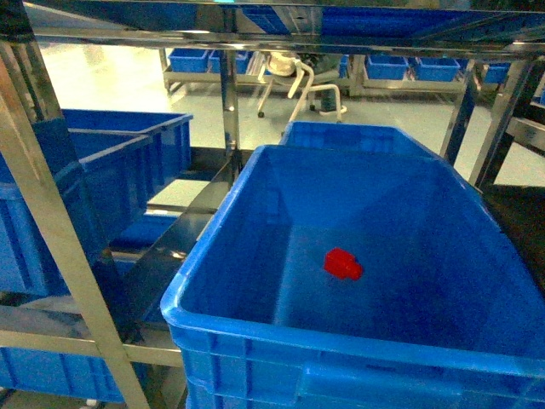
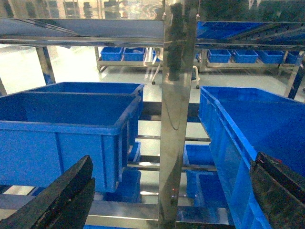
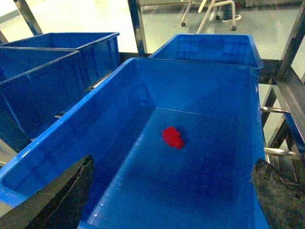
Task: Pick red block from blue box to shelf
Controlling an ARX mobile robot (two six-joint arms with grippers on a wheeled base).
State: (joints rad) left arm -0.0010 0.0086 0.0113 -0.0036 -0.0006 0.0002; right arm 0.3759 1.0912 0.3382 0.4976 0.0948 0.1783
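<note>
The red block [image 1: 343, 264] lies on the floor of a big blue crate [image 1: 255, 336], roughly at the middle of that floor and apart from all four walls. It seems tipped on its side, though the picture is too soft for me to be sure. From my right wrist the block [image 3: 172, 137] sits ahead of me and below, the crate's near rim [image 3: 28, 167] running under my fingers.

My right pincer [image 3: 171, 200] hangs above the near end of this crate with its jaws spread wide: one dark finger [image 3: 57, 195] at the lower left corner of the view, the other at the lower right, nothing between them. My left pincer [image 2: 167, 200] is spread just as wide and holds nothing; it faces a shiny steel upright [image 2: 176, 109] of the shelf [image 1: 51, 256].

A second blue crate [image 1: 358, 136] stands right behind the one with the block, touching or nearly touching its far wall. To the left, past the upright, more blue crates [image 1: 94, 170] stand on the rack's level. Beyond the rack, on the pale floor, stands a wheeled chair [image 1: 294, 81], with low rows of small blue bins [image 1: 409, 66] behind it.
</note>
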